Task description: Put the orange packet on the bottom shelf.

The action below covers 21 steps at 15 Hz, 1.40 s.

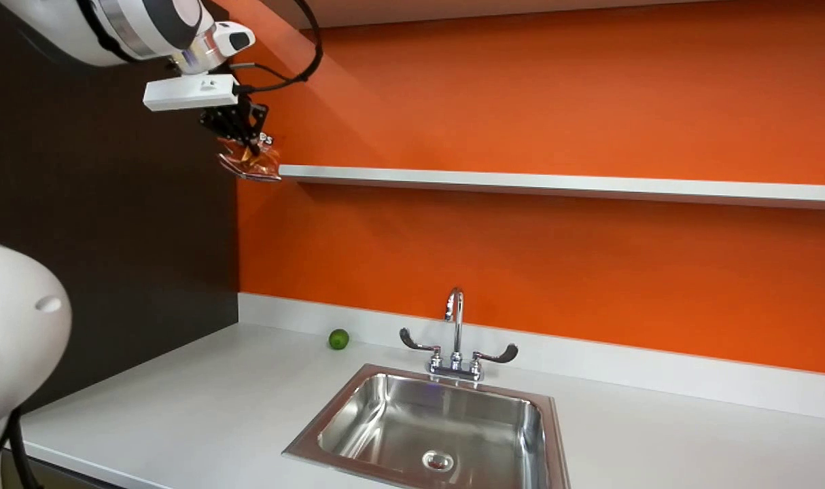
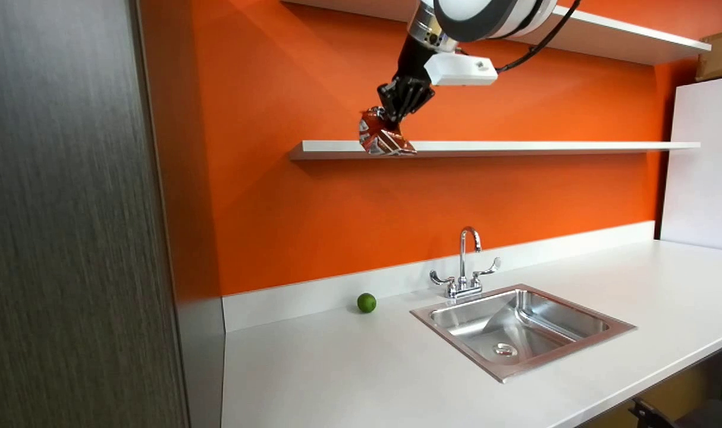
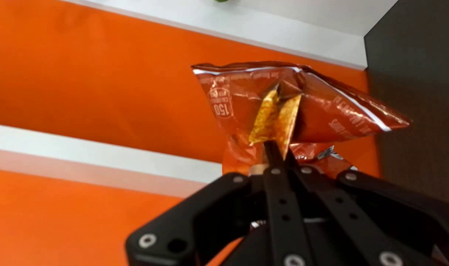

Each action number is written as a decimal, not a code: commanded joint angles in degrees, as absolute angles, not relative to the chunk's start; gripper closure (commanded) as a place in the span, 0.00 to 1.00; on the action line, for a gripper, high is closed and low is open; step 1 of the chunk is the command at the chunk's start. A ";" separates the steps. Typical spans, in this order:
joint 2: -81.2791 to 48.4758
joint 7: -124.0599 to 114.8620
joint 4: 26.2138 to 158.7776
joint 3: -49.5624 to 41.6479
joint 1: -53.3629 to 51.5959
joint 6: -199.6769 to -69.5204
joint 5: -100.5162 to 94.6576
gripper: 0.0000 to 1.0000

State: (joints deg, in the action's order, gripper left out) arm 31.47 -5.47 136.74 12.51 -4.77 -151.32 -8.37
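Orange packet (image 2: 381,137) hangs downward, pinched in the end effector (image 2: 392,119), its longer span crosswise in the wrist view.

The orange packet (image 2: 380,140), crinkled, red-orange with white lines and lettering, hangs pinched in the claw (image 3: 280,153), puckered at the grip, its lower edge flaring wide. It is on the near side of the bottom shelf (image 2: 515,145), a long, thin white board, by its left end; contact is unclear.
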 commanded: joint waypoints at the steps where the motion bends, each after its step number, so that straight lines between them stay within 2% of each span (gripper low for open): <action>1: 27.63 -10.70 129.09 15.55 1.13 -152.16 -12.61 1.00; 11: 9.74 -25.04 108.86 22.59 13.02 -152.74 -31.13 1.00; 21: -5.47 -33.65 93.45 24.20 10.09 -144.70 -44.84 1.00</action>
